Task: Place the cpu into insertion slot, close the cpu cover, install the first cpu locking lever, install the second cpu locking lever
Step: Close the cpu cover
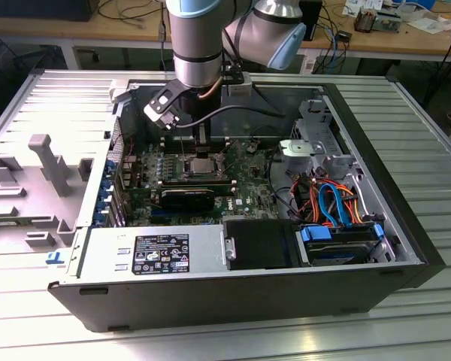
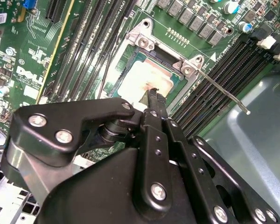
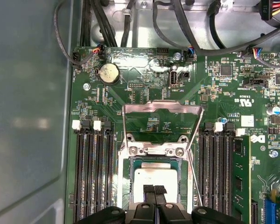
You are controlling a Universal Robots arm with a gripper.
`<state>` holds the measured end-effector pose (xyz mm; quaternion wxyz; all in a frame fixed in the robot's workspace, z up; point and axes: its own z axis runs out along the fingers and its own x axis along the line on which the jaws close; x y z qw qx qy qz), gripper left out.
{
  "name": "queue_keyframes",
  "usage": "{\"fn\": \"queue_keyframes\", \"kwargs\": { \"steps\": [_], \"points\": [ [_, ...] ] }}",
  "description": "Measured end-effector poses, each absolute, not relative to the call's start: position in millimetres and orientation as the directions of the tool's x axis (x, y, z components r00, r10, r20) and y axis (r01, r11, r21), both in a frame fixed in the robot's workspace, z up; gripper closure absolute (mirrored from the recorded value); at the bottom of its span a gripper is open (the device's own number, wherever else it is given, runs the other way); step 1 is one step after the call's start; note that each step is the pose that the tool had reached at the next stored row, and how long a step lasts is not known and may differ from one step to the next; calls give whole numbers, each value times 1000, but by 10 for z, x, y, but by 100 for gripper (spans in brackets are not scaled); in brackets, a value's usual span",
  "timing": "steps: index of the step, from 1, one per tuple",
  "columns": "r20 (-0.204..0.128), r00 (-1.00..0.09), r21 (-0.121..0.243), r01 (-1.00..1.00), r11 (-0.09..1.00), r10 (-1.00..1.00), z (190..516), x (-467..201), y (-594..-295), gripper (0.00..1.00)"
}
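The cpu (image 3: pixel 151 176) lies flat in the insertion slot (image 3: pixel 126 183), its silver top up; it is also in the second wrist view (image 2: pixel 141 77). The cpu cover (image 3: pixel 161 107) stands flipped open behind the slot, its window showing the green board. A thin locking lever (image 3: pixel 194 181) runs unlatched beside the slot, and it sticks out over the memory slots in the second wrist view (image 2: pixel 224 94). My gripper (image 3: pixel 154 190) is shut with nothing in it, its fingertips (image 2: pixel 153 94) together right over the cpu's near edge. In the exterior view the gripper (image 1: pixel 203 143) hangs above the slot (image 1: pixel 203 167).
Long black memory slots (image 3: pixel 91 172) flank the socket on both sides. Cable bundles (image 3: pixel 177 23) cross the case's far end. A coin battery (image 3: pixel 107 73) sits on the board. The power supply (image 1: pixel 158 252), a black fan shroud (image 1: pixel 259 244) and drive cables (image 1: pixel 334 199) fill the case's near side.
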<state>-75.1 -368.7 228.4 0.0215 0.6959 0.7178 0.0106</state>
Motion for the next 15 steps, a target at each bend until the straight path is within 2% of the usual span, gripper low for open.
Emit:
{"fn": "queue_keyframes", "kwargs": {
  "steps": [9,15],
  "points": [
    [-13,-31,45,998,31,999,2283,-744,-3746,89],
    [24,-31,47,998,29,999,2292,-712,-3764,89]
  ]
}}
